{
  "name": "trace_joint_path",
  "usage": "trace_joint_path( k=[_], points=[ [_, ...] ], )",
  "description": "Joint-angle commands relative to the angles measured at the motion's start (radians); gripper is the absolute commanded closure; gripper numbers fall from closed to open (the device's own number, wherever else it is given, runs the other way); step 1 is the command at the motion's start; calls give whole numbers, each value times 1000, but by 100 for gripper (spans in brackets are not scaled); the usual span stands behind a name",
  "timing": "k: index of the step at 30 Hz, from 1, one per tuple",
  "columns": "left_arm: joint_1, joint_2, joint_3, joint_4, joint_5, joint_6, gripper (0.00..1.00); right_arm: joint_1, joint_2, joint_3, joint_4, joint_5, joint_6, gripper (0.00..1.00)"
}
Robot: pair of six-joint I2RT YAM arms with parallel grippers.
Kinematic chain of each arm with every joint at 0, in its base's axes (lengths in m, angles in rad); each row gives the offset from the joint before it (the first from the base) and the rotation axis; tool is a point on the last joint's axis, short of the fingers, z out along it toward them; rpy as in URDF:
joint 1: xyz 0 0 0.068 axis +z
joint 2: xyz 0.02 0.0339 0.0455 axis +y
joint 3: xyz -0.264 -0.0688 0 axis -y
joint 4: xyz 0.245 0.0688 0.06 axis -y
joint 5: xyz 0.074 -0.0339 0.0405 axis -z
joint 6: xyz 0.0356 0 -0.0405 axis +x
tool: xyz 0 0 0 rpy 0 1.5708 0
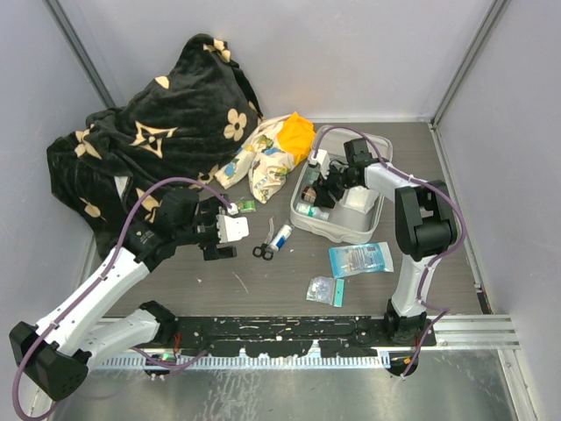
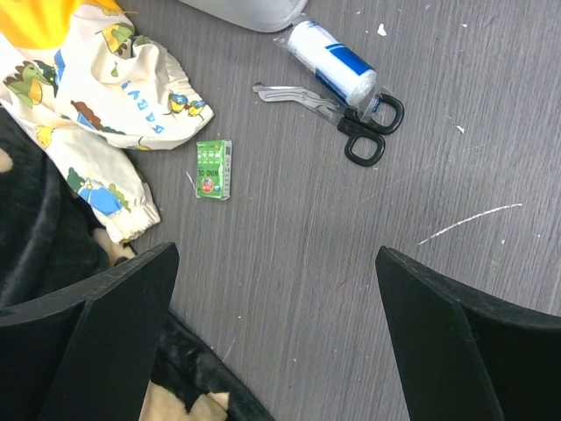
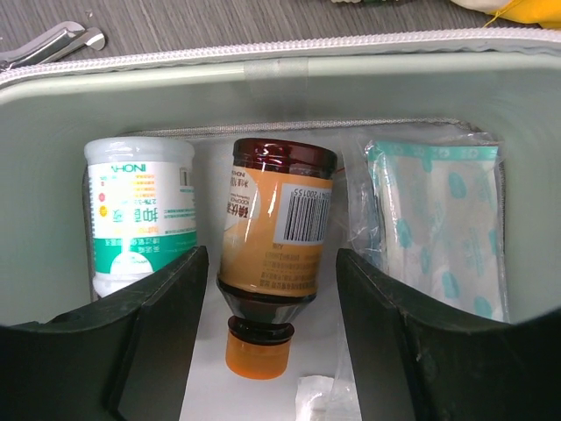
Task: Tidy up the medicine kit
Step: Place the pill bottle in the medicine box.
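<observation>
I see the medicine kit (image 1: 337, 232) open toward the bench's far right corner, and the right gripper (image 1: 329, 184) reaching down into it. In the wrist view the fingers (image 3: 166, 307) stand spread on either side of one brown bottle (image 3: 272, 237) with an orange cap. A thin gap shows on each side, so nothing is pinched. One white bottle (image 3: 140, 219) with a green label lies beside it, and one clear packet (image 3: 438, 228) with a blue pattern lies on the other side, all three inside the kit.

The left gripper (image 2: 276, 259) hangs spread wide and empty over the middle of the bench. Under it I count one small green box (image 2: 214, 169), one pair of scissors (image 2: 351, 118) and one blue-and-white roll (image 2: 333, 66) touching the scissor handles.

Two flat packets – one larger (image 1: 361, 259), one smaller (image 1: 324, 289) – lie toward the near edge. One black blanket (image 1: 149, 149) fills the far left corner, with one cartoon-print cloth bundle (image 1: 267, 158) between it and the kit.
</observation>
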Motion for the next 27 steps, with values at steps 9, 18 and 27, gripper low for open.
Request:
trace_joint_path(
  k=[9,18,27],
  points=[
    [5,-35,-6,40,28,-2,2,15,-68,55,-89,-81,-39,45],
    [5,-41,-8,36,28,2,2,20,-77,12,-85,-5,-64,55],
    [6,-38,-19,53,22,-11,2,22,-135,0,-139,-27,-86,54]
  ],
)
